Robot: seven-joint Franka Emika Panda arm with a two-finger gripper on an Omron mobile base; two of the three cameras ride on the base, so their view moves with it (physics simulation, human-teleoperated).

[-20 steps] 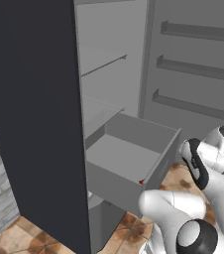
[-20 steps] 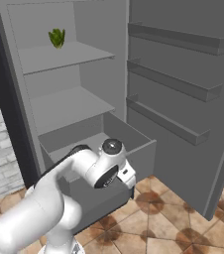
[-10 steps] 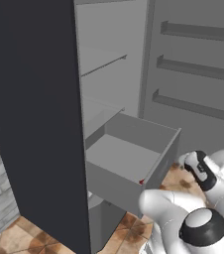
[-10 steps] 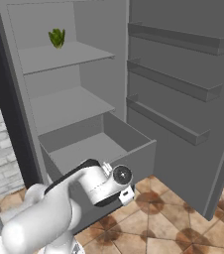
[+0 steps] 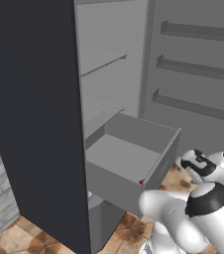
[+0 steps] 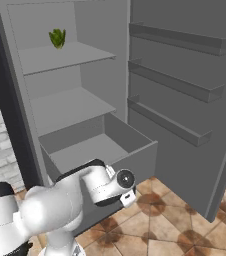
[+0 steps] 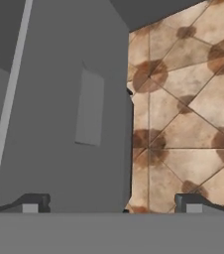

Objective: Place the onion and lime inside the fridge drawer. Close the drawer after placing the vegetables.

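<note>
Claw (image 7: pixel 111 203) spread, nothing between, low beside the open fridge drawer's (image 6: pixel 135 162) front corner, above tiled floor (image 7: pixel 183 124).

Base views flank arm, share fridge drawer (image 5: pixel 129 158); hand view downward, close.

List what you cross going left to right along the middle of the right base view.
Brick wall → fridge's dark outer edge → middle shelf → open fridge drawer → lowest door shelf → fridge door.

1 fridge drawer (image 6: pixel 135 162), 1 leafy green (image 6: pixel 57 38).
</note>
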